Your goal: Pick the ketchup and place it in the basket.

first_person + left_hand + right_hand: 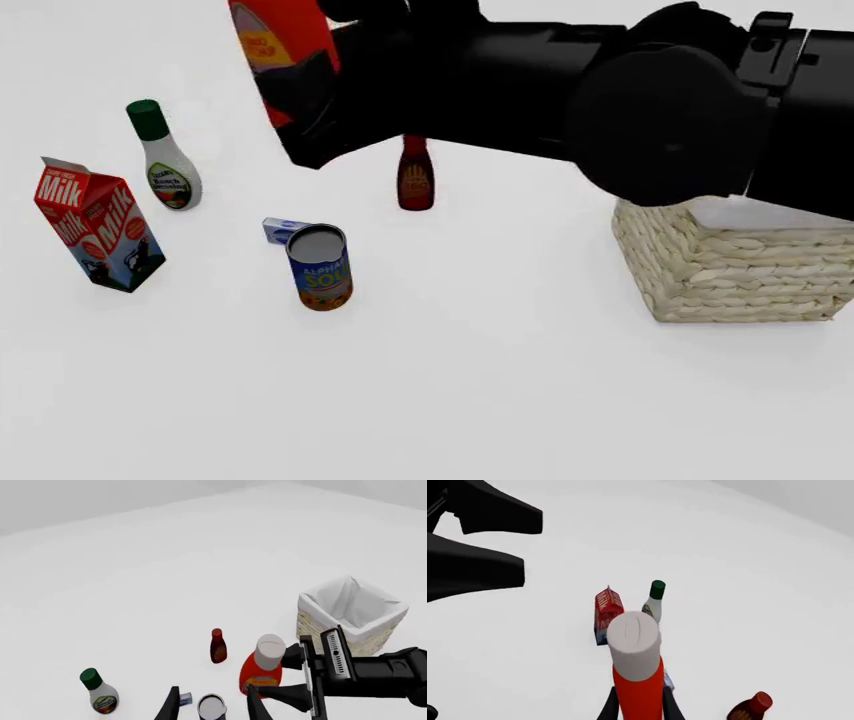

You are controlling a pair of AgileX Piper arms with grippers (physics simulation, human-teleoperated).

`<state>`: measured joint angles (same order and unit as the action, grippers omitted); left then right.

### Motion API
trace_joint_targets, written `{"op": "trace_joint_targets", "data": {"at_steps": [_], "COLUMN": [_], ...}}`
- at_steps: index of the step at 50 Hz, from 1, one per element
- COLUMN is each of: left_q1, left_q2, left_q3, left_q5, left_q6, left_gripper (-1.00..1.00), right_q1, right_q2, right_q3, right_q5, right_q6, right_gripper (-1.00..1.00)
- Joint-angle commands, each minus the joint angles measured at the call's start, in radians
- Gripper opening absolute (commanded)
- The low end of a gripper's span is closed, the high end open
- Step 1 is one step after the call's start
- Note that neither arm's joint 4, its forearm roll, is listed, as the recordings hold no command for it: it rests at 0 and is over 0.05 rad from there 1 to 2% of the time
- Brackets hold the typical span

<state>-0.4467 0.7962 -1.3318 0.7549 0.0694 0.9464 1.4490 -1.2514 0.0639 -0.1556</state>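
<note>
The ketchup [271, 48], a red-orange bottle with a white cap [635, 637], hangs lifted off the table with my right gripper [639, 702] shut on its body. In the left wrist view the ketchup [257, 672] sits between the right gripper's black fingers [283, 692], a little short of the basket [350, 612]. The straw basket [734, 270] with its white lining stands at the right of the table, its top partly hidden by the right arm. My left gripper [212, 692] is open and holds nothing, high above the can.
A maroon bottle [416, 175], a soup can [318, 265] and a small blue box [280, 230] stand mid-table. A white bottle with a green cap [163, 160] and a milk carton [100, 228] stand at the left.
</note>
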Motion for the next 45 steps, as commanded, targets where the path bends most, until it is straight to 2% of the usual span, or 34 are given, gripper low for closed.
{"op": "trace_joint_targets", "data": {"at_steps": [1, 8, 16, 23, 26, 27, 30, 33, 42, 45], "left_q1": [0.09, 0.163, 0.23, 0.304, 0.308, 0.325, 0.325, 0.344, 0.403, 0.406], "left_q2": [-0.07, -0.123, -0.162, -0.206, -0.217, -0.231, -0.236, -0.251, -0.303, -0.328], "left_q3": [0.072, 0.142, 0.225, 0.319, 0.359, 0.405, 0.419, 0.485, 0.588, 0.597], "left_q5": [-0.038, -0.085, -0.134, -0.198, -0.213, -0.233, -0.24, -0.269, -0.326, -0.338], "left_q6": [-0.004, 0.014, -0.009, -0.033, -0.036, -0.059, -0.06, -0.099, -0.12, -0.162], "left_gripper": [1.0, 1.0, 1.0, 1.0, 1.0, 1.0, 1.0, 1.0, 1.0, 1.0], "right_q1": [-0.065, -0.103, -0.144, -0.225, -0.239, -0.278, -0.287, -0.356, -0.479, -0.502], "right_q2": [-0.036, -0.059, -0.089, -0.093, -0.098, -0.098, -0.1, -0.119, -0.181, -0.193], "right_q3": [-0.004, 0.002, 0.033, 0.041, 0.046, 0.045, 0.047, 0.065, 0.131, 0.14], "right_q5": [0.022, 0.034, 0.015, 0.001, 0.0, -0.005, -0.008, -0.027, -0.069, -0.075], "right_q6": [0.031, 0.028, 0.046, 0.067, 0.074, 0.085, 0.088, 0.126, 0.149, 0.161], "right_gripper": [-1.0, -1.0, -1.0, -1.0, -1.0, -1.0, -1.0, -1.0, -1.0, -1.0]}}
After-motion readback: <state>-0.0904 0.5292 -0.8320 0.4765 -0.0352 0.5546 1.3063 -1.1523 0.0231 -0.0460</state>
